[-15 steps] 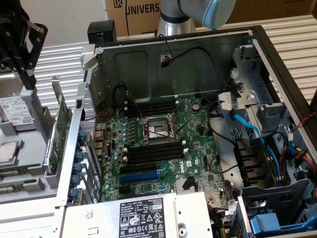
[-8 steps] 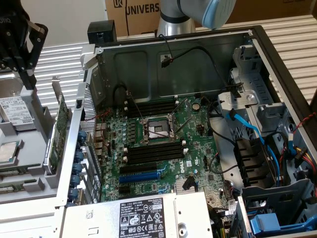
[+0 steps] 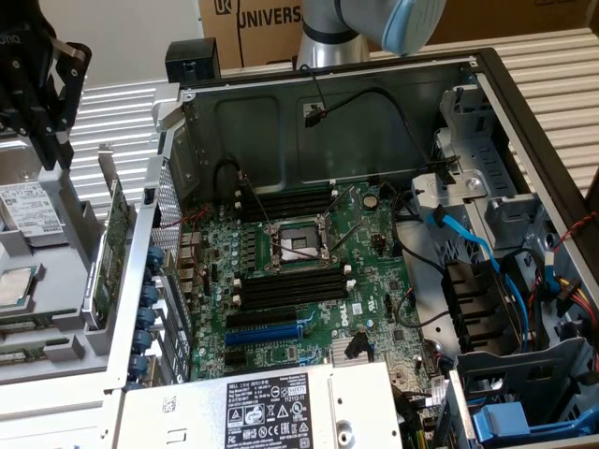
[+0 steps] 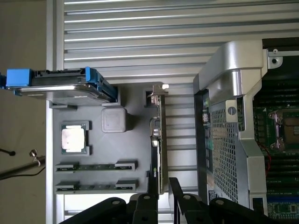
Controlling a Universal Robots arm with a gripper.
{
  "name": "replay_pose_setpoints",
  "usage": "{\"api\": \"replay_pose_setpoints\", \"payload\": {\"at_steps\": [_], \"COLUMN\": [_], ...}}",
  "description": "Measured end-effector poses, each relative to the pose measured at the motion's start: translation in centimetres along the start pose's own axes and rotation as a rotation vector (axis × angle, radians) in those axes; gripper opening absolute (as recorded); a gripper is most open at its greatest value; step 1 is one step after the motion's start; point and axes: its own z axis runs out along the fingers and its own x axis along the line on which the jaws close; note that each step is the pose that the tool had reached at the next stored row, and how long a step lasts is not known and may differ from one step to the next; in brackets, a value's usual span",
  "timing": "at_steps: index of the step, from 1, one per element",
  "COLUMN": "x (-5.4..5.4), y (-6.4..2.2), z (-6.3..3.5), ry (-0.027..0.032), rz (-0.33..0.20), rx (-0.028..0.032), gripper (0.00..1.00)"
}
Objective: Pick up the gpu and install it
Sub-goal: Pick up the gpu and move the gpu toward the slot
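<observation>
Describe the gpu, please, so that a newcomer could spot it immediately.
Start at the open computer case; beside its outer wall, on the exterior view's left, lies a grey parts tray. The gpu stands on edge at the tray's side nearest the case, a thin green board, unlike the flat-lying processor.

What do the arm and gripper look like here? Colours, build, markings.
Arm: silver-grey metal tube with a rounded light-blue joint cap. Gripper: all black, two slim fingers on linkage bars with round pivot pins. In the exterior view its body carries white lettering, cut off at the frame edge.
</observation>
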Motion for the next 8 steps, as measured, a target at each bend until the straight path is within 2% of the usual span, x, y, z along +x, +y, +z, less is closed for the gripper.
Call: {"api": "replay_pose_setpoints", "payload": {"at_steps": [8], "x": [0.0], "y": [-0.01], "z": [0.06], "ry": [0.0], "rz": [0.0], "rx": [0.0001], "gripper": [0.26]}}
